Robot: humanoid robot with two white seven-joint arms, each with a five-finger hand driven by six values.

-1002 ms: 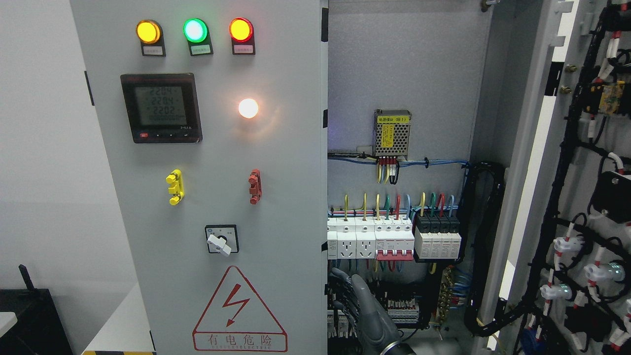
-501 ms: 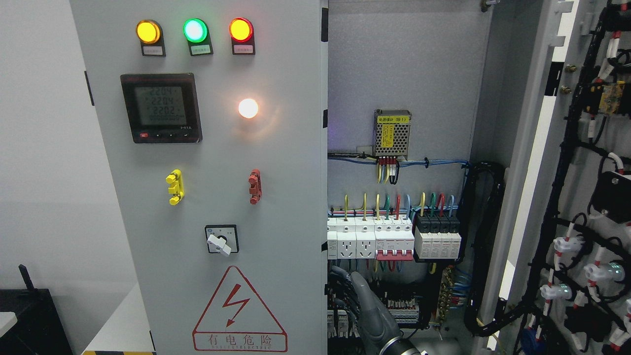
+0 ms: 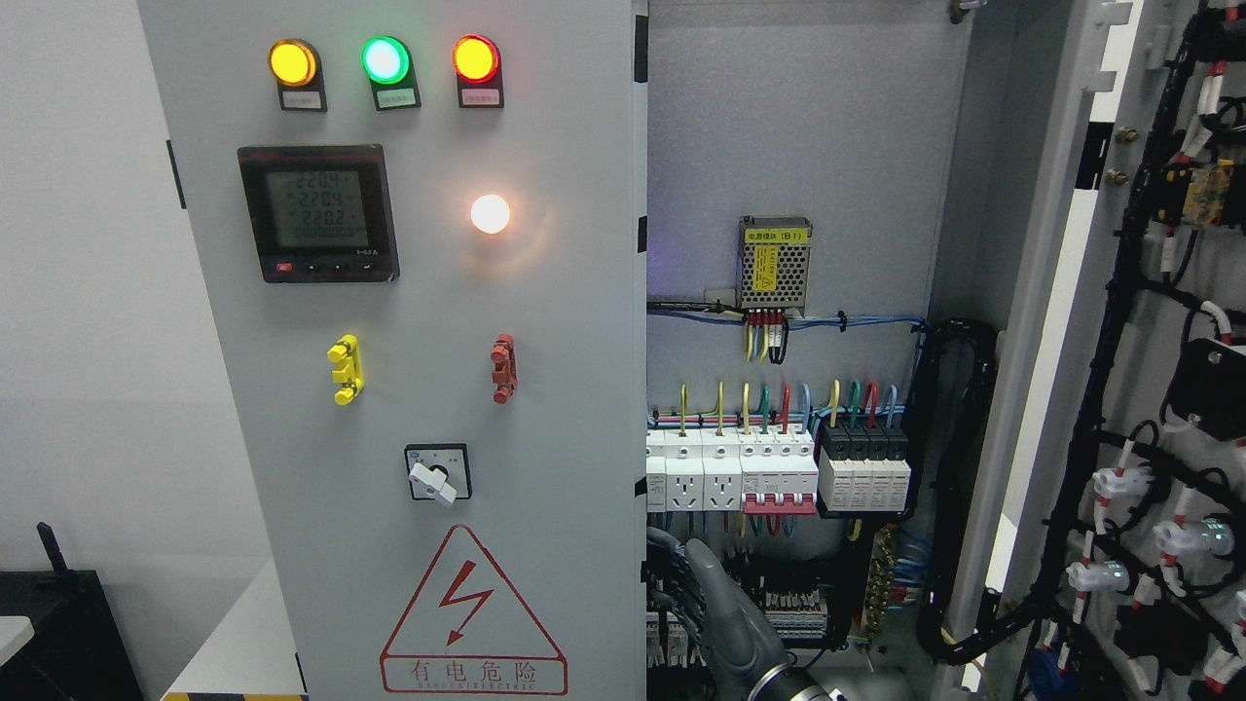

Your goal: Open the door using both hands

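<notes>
Looking straight ahead, we see a tall grey metal cabinet door [image 3: 419, 389] that fills the left half of the view. It carries three round lights at 12 o'clock, yellow [image 3: 292, 61], green [image 3: 385, 59] and red [image 3: 476, 58]. Under them sits a black square meter with a grey screen [image 3: 318, 213], and a glowing white round lamp [image 3: 491, 213] is to its right. Lower down we find a small yellow plastic handle [image 3: 346, 369], a small red plastic handle [image 3: 502, 367], a white turn switch on a black plate [image 3: 437, 474] and a red triangle warning sign with a lightning bolt [image 3: 473, 613].

Our dark grey robot hand [image 3: 715, 608] comes up from the bottom edge, at about 6 o'clock, a little right of the middle. We call it our right hand, since its arm enters from that side. Its fingers [image 3: 672, 584] curl around the right edge of the grey door, low down, so the door lies at 9 o'clock from the hand and touches it.

Behind the hand, the cabinet is open. We see a row of white breakers and sockets [image 3: 740, 472] with coloured wires, and a small metal power box with a yellow label [image 3: 775, 264] above them. At 3 o'clock a second grey door with black cable bundles [image 3: 1149, 389] stands swung wide open.
</notes>
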